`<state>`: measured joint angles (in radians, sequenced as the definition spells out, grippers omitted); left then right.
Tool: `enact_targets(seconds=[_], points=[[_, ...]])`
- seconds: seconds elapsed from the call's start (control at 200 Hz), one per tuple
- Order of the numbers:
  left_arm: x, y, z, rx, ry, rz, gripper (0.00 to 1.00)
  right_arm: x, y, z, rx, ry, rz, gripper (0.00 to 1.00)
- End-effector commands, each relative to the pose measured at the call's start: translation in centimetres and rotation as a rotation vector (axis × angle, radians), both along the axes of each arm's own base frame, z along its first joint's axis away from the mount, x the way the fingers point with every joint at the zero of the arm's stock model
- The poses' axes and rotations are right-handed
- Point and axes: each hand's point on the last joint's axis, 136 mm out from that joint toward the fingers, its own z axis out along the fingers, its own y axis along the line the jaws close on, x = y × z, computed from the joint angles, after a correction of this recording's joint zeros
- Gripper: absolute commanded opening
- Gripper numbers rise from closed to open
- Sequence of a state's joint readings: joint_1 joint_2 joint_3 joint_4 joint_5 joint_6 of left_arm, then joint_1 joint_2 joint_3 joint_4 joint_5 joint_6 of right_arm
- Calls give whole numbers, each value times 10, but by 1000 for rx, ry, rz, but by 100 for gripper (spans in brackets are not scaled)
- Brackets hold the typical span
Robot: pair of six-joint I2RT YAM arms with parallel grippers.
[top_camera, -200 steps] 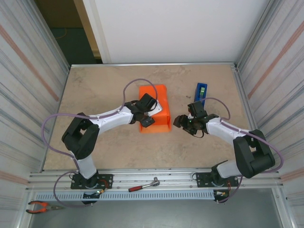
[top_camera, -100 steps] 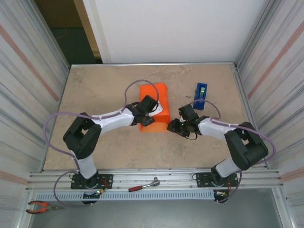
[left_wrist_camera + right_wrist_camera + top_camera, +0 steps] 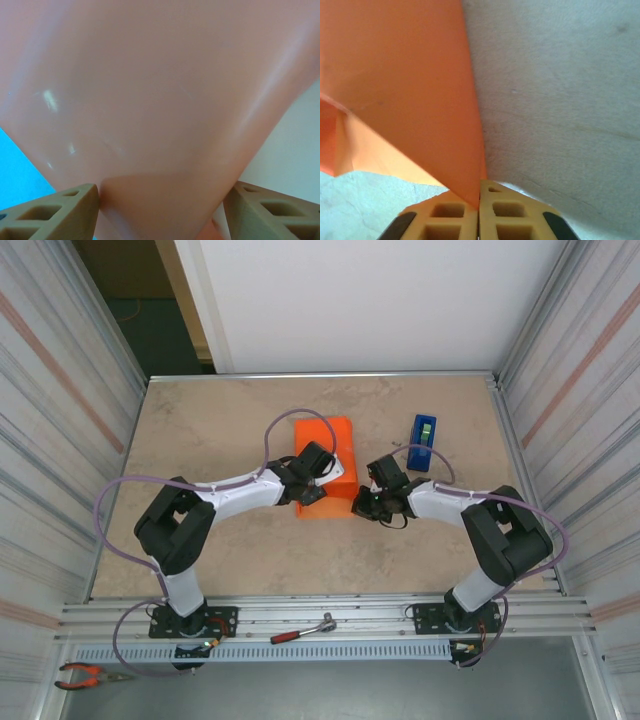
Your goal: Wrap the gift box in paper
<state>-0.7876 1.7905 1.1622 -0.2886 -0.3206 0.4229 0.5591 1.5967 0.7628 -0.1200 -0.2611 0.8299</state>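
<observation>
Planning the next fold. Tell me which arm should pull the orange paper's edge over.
Right. The right gripper is shut on the paper's edge, so it can probably pull straight away. The left gripper sits on top of the paper, jaws apart, better suited to holding it down.

**Headcount from my remote station**

I count two grippers: the left gripper (image 3: 308, 490) at mid-frame and the right gripper (image 3: 479, 197) beside it. There is one orange paper (image 3: 335, 445) at centre and one blue tape dispenser (image 3: 423, 443) right of centre. Along the bottom edge I see one red-handled tool (image 3: 300, 630) and one pair of pliers (image 3: 85, 675).
</observation>
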Motion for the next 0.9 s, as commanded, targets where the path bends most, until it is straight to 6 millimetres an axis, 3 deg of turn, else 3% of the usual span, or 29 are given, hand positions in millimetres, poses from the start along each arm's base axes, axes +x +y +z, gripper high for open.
enact_targets(seconds=[0.0, 0.18, 0.501, 0.897], points=[[-21, 5, -38, 59, 110, -36, 65, 8, 8, 11, 12, -31, 9, 0], [-23, 3, -39, 59, 118, -44, 64, 13, 17, 27, 72, -65, 9, 0], [-30, -2, -45, 75, 134, -66, 62, 25, 30, 38, 197, -124, -33, 0], [-32, -5, -46, 70, 142, -76, 60, 42, 49, 30, 316, -216, -83, 0]])
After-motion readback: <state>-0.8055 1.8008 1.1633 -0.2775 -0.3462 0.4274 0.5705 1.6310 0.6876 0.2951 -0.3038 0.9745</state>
